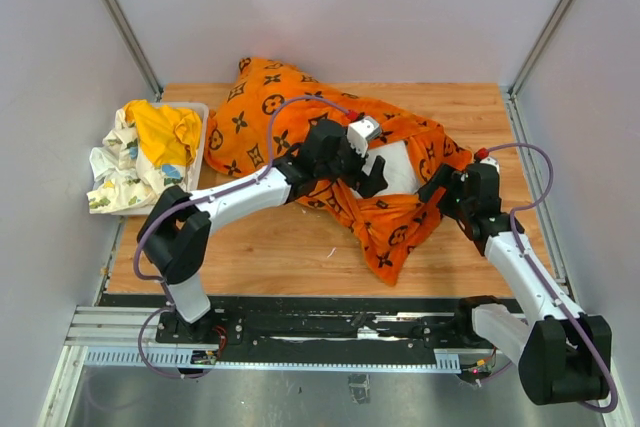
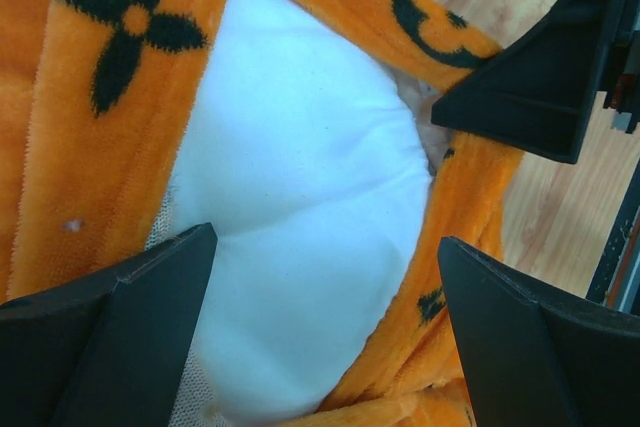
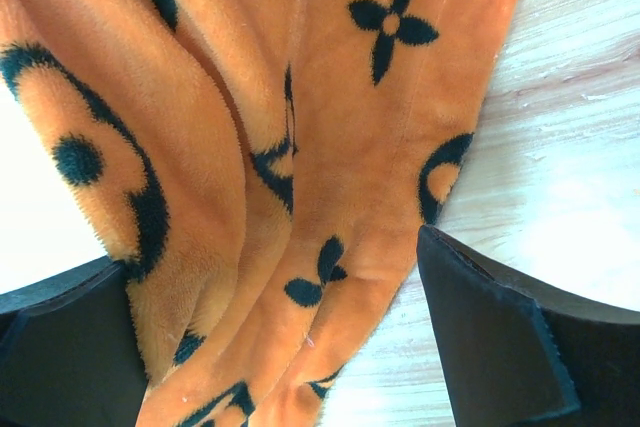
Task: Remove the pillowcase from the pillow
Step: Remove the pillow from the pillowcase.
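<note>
Now the pillowcase (image 1: 270, 117) lies crumpled across the middle and back of the wooden table (image 1: 300, 247), with the pillow (image 1: 403, 169) still mostly inside it. Only a white patch of the pillow shows through the opening on the right-hand part of the heap, ringed by orange fabric.

From the left wrist camera, that bare white bulge fills the middle of the view. The left gripper (image 2: 327, 239) hangs right over it with its jaws spread wide, one finger on each side of the bulge, and nothing is pinched between them. A strip of the case's pale lining shows beside the left-hand finger.

The right gripper (image 3: 270, 252) sits at the right end of the heap, also with its jaws wide apart. Loose folds of orange fabric run between its fingers, but it grips none of them. Bare wood shows on the right of its view.

At the table's left edge a tray (image 1: 200, 112) holds a yellow cloth (image 1: 165, 132) and a white flowered cloth (image 1: 115, 172), well apart from both arms.
</note>
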You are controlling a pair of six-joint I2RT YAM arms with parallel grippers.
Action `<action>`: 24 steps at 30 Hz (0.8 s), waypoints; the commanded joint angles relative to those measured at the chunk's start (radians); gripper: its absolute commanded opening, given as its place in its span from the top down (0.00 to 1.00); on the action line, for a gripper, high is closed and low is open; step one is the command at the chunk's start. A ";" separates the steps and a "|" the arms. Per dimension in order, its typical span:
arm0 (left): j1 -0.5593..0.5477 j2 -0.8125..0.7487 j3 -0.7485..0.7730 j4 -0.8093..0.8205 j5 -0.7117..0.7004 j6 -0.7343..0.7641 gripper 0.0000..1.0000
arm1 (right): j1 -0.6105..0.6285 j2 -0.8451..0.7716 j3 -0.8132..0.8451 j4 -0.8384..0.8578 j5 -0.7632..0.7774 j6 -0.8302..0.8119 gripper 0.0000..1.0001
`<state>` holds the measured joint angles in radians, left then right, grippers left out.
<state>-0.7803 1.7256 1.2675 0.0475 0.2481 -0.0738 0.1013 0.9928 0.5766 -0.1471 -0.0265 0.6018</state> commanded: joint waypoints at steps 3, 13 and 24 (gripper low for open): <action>-0.010 0.080 0.026 -0.023 -0.071 -0.008 0.01 | 0.004 -0.021 0.006 -0.034 -0.004 -0.003 0.01; -0.069 0.279 0.184 -0.179 -0.485 0.061 0.01 | 0.014 -0.044 -0.035 -0.017 -0.024 0.032 0.02; -0.029 0.177 -0.035 -0.111 -0.412 0.004 1.00 | 0.014 -0.036 -0.041 -0.038 -0.015 0.014 0.02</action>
<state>-0.8619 1.9347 1.3872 0.0048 -0.1246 -0.0437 0.1047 0.9615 0.5285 -0.1436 -0.0536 0.6331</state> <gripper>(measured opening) 0.033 0.985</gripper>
